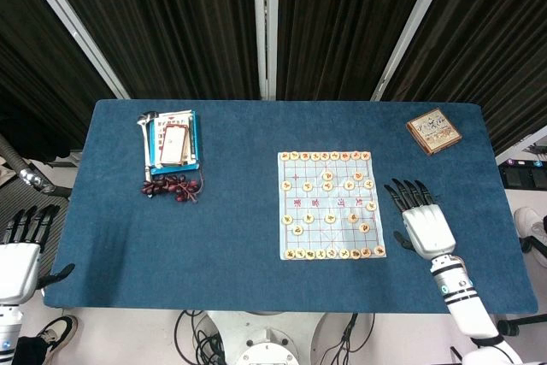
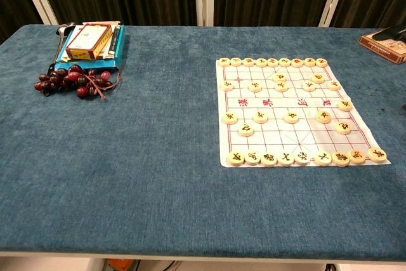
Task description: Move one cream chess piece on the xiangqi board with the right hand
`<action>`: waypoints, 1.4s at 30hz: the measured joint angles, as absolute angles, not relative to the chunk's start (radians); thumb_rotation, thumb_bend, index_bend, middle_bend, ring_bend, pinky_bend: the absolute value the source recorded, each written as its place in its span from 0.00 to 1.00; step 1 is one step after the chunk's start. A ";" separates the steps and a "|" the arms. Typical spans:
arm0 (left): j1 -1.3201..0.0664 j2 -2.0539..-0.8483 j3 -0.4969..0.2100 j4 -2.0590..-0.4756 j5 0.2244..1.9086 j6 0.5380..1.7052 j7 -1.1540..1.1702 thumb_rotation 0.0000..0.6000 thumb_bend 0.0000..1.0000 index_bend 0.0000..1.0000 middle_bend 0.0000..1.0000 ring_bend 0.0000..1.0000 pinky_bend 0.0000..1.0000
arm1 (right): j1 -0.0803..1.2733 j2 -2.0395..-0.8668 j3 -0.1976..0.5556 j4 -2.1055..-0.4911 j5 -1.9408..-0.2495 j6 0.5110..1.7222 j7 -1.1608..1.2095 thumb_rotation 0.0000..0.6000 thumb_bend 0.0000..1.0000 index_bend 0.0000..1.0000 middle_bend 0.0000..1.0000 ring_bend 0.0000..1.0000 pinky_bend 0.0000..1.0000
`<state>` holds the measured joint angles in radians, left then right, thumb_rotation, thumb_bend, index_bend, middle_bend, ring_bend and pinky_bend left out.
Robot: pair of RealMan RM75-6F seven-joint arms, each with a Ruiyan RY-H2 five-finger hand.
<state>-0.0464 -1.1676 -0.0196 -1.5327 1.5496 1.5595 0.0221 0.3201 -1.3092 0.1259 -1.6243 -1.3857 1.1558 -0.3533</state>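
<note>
A white xiangqi board [image 1: 295, 232] [image 2: 304, 130] lies flat on the blue table, right of centre. Several cream round pieces [image 1: 330, 219] [image 2: 260, 117] stand on it, in rows along the near and far edges and scattered between. My right hand [image 1: 425, 224] hovers just right of the board's near half, fingers apart and stretched forward, holding nothing. At the table's left edge my left hand [image 1: 21, 250] is off the cloth, fingers apart and empty. Only my right hand's fingertips show in the chest view.
A stack of books and boxes [image 1: 173, 142] [image 2: 91, 44] sits at the back left with a bunch of dark grapes [image 1: 172, 185] [image 2: 70, 80] in front. A small wooden box [image 1: 433, 131] [image 2: 384, 43] lies at the back right.
</note>
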 measured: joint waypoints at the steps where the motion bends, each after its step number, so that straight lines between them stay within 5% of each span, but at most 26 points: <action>1: -0.046 -1.168 -0.019 -1.531 1.549 1.559 0.021 1.00 0.09 0.01 0.06 0.00 0.03 | 0.328 -1.324 0.127 -1.616 -1.380 1.150 -0.361 1.00 0.17 0.00 0.00 0.00 0.00; 17: -0.042 -1.165 -0.020 -1.525 1.551 1.563 0.006 1.00 0.09 0.01 0.06 0.00 0.02 | 0.386 -1.415 0.119 -1.563 -1.285 1.083 -0.381 1.00 0.17 0.07 0.00 0.00 0.00; 28: -0.040 -1.173 -0.019 -1.512 1.552 1.564 -0.004 1.00 0.09 0.01 0.06 0.00 0.02 | 0.405 -1.444 0.112 -1.561 -1.237 1.079 -0.432 1.00 0.17 0.34 0.00 0.00 0.00; 42: -0.033 -1.180 -0.017 -1.483 1.547 1.565 -0.034 1.00 0.09 0.01 0.06 0.00 0.02 | 0.422 -1.495 0.103 -1.538 -1.165 1.085 -0.489 1.00 0.17 0.34 0.00 0.00 0.00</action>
<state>-0.0328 -1.1804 -0.0167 -1.4829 1.5470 1.5645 -0.0342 0.4219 -1.4951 0.1032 -1.5379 -1.1651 1.0851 -0.4890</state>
